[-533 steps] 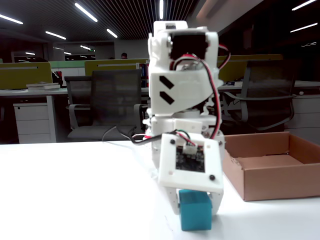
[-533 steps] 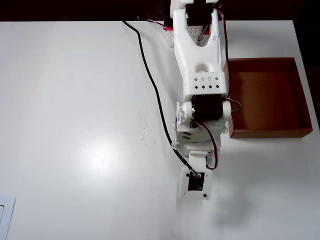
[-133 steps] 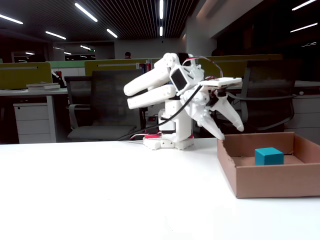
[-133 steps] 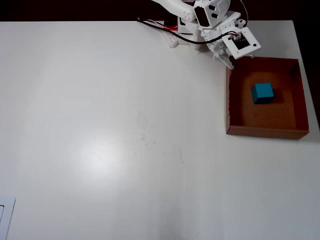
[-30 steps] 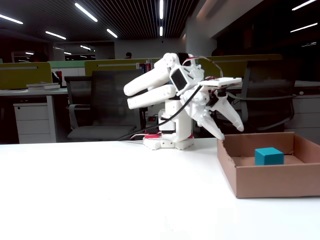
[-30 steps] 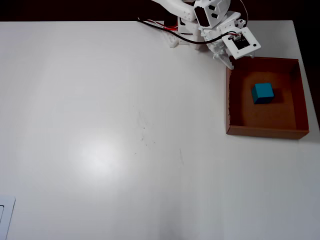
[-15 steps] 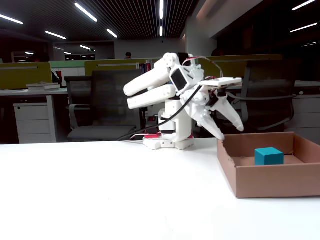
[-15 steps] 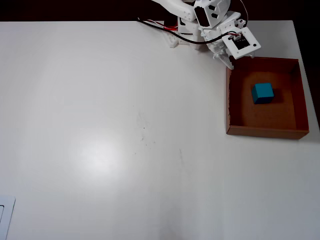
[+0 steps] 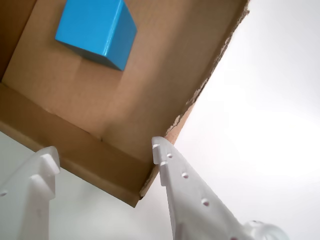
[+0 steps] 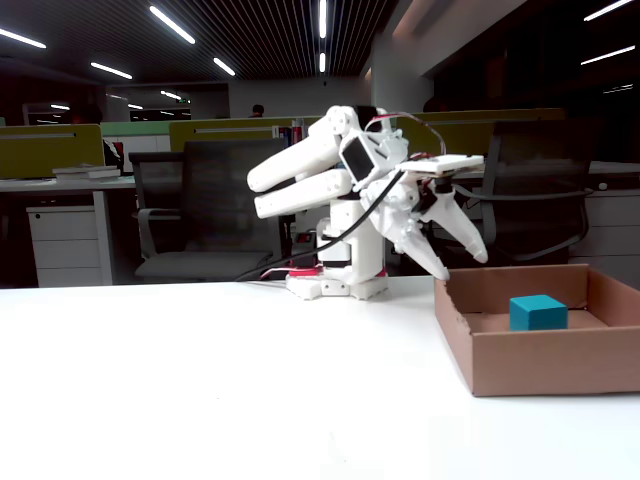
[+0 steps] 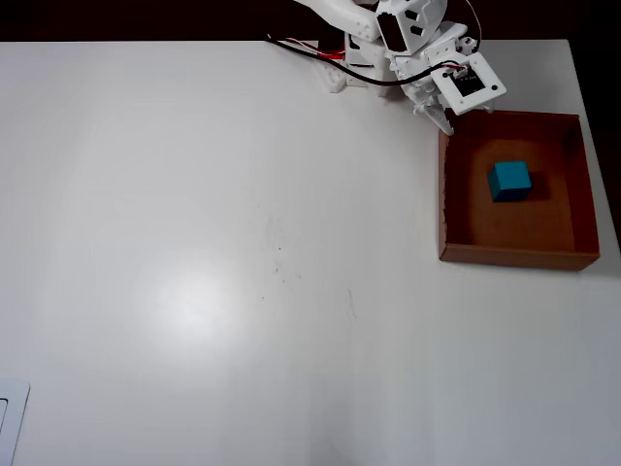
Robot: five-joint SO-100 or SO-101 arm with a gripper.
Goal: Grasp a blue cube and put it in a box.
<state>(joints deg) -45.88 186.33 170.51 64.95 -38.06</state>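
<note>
Plainly, in the wrist view your gripper [image 9: 102,152] stood spread and empty, one white finger at the lower left of the frame and the other [image 9: 185,190] rising from the lower middle, with a corner of the box [image 9: 150,100] between them; the blue cube [image 9: 97,27] sat flat on the cardboard floor at the upper left, well apart from both fingers, so I judged it already let go and the jaws left wide simply because nothing remained to hold. The torn, notched rim ran along the right wall of the box toward the upper right. In the fixed view you had the arm folded back over its base at the middle of the frame, the gripper [image 10: 462,258] pointing down and right just above the far left corner of the box [image 10: 540,365], not touching it as far as I could tell; the blue cube [image 10: 537,312] rested inside toward the right, its top below the far rim. In the overhead view the gripper [image 11: 441,116] hung at the upper left corner of the box [image 11: 514,254], and the blue cube [image 11: 509,180] lay in the upper half of the tray, clear of all four walls. The table [image 11: 194,243] was bare white. By my reading the placing was done, and you held the arm tucked to keep clear.
</note>
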